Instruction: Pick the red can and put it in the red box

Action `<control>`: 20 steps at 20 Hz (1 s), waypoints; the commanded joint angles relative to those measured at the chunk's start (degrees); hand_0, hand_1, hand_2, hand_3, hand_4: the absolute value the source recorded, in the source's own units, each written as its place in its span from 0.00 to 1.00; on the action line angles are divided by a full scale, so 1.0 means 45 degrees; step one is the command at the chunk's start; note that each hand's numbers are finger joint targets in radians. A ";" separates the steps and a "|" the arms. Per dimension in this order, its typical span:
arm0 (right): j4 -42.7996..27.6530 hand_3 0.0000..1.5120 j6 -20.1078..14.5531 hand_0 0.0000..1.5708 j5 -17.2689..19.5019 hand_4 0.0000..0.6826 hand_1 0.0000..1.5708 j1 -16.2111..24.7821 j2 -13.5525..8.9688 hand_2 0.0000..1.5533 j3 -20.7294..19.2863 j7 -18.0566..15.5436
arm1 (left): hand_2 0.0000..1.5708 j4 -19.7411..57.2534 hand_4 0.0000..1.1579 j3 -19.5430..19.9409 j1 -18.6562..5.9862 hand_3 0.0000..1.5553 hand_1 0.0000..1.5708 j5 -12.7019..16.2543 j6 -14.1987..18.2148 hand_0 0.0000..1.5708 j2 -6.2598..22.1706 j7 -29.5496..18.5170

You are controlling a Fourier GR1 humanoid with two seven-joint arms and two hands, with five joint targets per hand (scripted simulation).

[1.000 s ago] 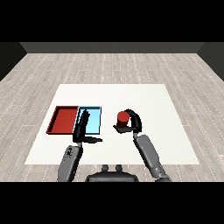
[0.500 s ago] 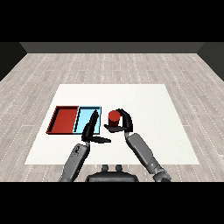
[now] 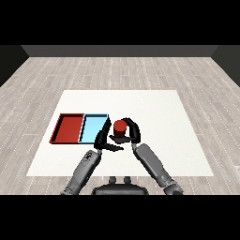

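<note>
Small red cylindrical can [image 3: 120,126] sits upright in the right hand [image 3: 130,132], just right of the light blue tray. Black fingers [image 3: 131,124] wrap round its back and right side, thumb side lower left: grasping the can. Whether the can's base touches the table or is lifted off it, cannot tell from this angle.

The can is outside both trays, near the right edge of the shallow light blue rectangular tray [image 3: 89,129], close to the tray's near right corner. The shallow red rectangular tray [image 3: 70,128] is further left, sharing a wall with the blue one; the two lie side by side, touching. The blue tray lies between the can and the red tray.

Left hand [image 3: 102,138] lies just left of the can, over the blue tray's near right corner. Its fingers look straight and extended, one pointing up and away along the tray's right wall, another reaching right below the can toward the right hand. Released, holding nothing. Left and right hands are very near each other; contact between them, cannot tell.

Both grey forearms come in from the lower edge, left forearm [image 3: 84,168] angled up-right, right forearm [image 3: 152,164] angled up-left, converging at the can.

All of it sits on the white rectangular table top [image 3: 168,117], with grey wood-plank floor [image 3: 122,70] around it.
</note>
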 commanded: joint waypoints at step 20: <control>-0.0850 0.91 -0.1028 0.96 -0.0567 0.91 0.96 -0.0570 -0.0058 0.93 0.1249 0.0651 | 0.00 0.1267 0.00 -0.1380 -0.1519 0.00 0.00 0.1656 0.0926 0.00 0.0000 -0.0088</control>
